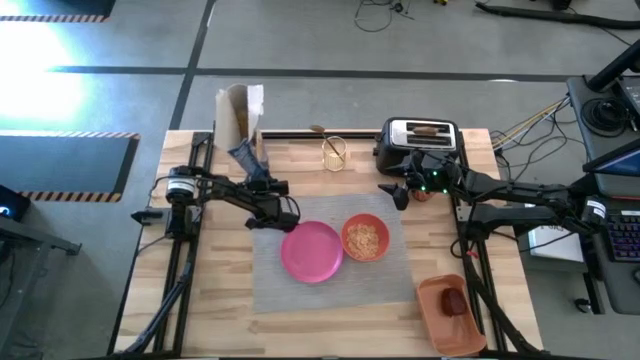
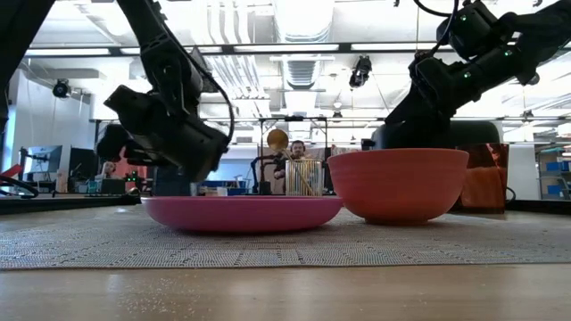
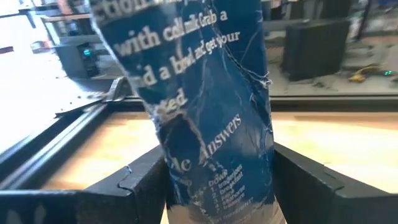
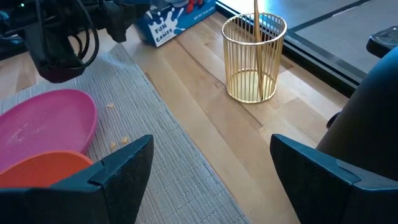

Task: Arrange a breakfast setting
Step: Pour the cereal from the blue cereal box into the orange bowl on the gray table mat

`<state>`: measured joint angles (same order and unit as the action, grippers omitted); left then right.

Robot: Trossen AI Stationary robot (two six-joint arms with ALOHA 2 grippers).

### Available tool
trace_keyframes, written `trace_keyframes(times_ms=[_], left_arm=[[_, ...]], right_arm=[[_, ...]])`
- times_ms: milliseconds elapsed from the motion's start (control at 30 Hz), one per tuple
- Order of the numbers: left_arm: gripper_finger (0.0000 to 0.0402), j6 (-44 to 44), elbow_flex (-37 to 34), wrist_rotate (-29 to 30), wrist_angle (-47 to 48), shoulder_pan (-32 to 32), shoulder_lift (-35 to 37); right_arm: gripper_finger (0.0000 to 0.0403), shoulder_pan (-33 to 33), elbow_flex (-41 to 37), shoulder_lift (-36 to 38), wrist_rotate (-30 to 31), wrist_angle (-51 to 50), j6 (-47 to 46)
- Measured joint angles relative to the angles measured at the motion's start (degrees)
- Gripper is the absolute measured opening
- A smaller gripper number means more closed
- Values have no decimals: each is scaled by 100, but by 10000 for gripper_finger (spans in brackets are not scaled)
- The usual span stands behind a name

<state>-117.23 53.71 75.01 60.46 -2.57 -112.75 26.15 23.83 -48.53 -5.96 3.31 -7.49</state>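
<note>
**Fingers on the carton, setting half laid**

Fingers [image 3: 143,186] of the left gripper [image 1: 268,195] pressed against both sides of a blue cereal carton [image 3: 205,93], crumpled between them, above the far left corner of the grey placemat [image 1: 330,290]. Fingers [image 4: 118,168] of the right gripper [image 4: 211,162] spread wide with nothing between them, hovering just before the toaster [image 1: 400,145] toward the table's far right.

Near to far, as for progress:

- At the near right corner, an orange tray [image 1: 440,320] with a dark red lump on it, probably the red apple [image 1: 455,300], not yet on the placemat.
- Mid-table, the placemat laid flat, long sides parallel to the near edge. On it the pink plate [image 1: 312,251], bare, and the orange bowl [image 1: 365,237] touching or just beside it on the right, already filled with cereal.
- Near the far edge, a gold wire holder [image 4: 255,62] with the thin wooden utensil [image 4: 255,18] inside. At the far right, the brown toast slice [image 1: 428,127] sitting in the toaster's slot.
- A small orange cup to be made out just in front of the toaster, partly hidden under the right gripper.

So, by judgement: mat, plate and bowl placed, cereal poured. Left to do: toast, apple, utensil and cup.

As for the utensil: long axis close to vertical, rounded head up, leaning slightly toward the far edge.
</note>
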Motion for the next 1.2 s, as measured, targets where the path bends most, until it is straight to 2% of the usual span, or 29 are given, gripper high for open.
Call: trace_keyframes(times_ms=[267,400,567,900,1200], left_arm=[[218,-1633,-11,-899,1823,140,4],[218,-2058,-26,-1283,2274,261,5],[217,-2090,-106,-1602,2328,373,8],[218,-2183,-276,-1750,2352,553,15],[255,-2172,-274,-2319,2469,567,22]], right_arm=[[311,0,0,0,0,0,0],[311,0,0,-1,0,-1,0],[311,0,0,0,-1,-2,0],[311,0,0,-1,-1,-2,0],[311,0,0,-1,-1,-1,0]])
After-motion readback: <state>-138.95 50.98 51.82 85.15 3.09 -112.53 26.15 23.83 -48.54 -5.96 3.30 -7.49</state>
